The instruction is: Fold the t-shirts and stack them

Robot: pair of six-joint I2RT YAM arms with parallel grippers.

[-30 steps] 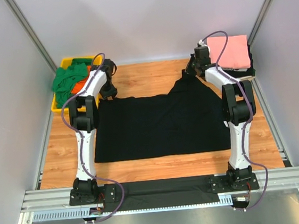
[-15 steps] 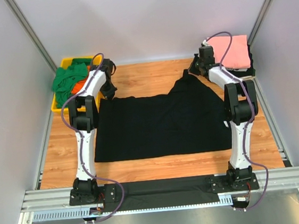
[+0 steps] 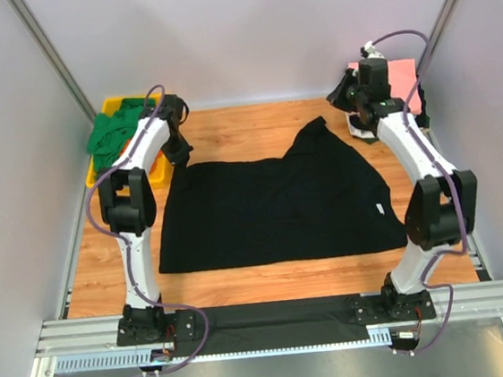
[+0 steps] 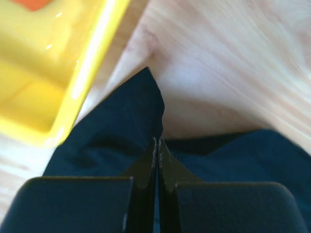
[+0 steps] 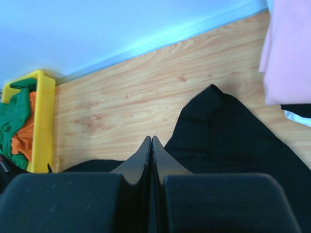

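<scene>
While the black shirt [image 3: 272, 209] lies spread across the middle of the table [image 3: 237, 136], both arms are up at its far edge. One sleeve stands out as a peak at the far right, and the near hem runs straight across.

Left gripper [image 4: 157, 141] is down at the shirt's far-left corner, just beside the yellow tray [image 4: 92, 63]. Its jaws are pressed tight together, and a ridge of black cloth runs straight into the tips, so that's a pinch on the corner!

Over to the right gripper [image 5: 151, 140]: jaws closed flat against each other, nothing between them. It hangs above the far right of the table, beyond the sleeve peak, apart from the cloth. Bare wood and black fabric show below the tips in the wrist view.

Pink shirt [image 5: 291, 48] sits folded at the far-right corner, close to that gripper. Back in the tray on the far left, a green shirt [image 3: 115, 131] is heaped loosely, spilling over the rim, with an orange shirt [image 5: 26, 133] beside it.
</scene>
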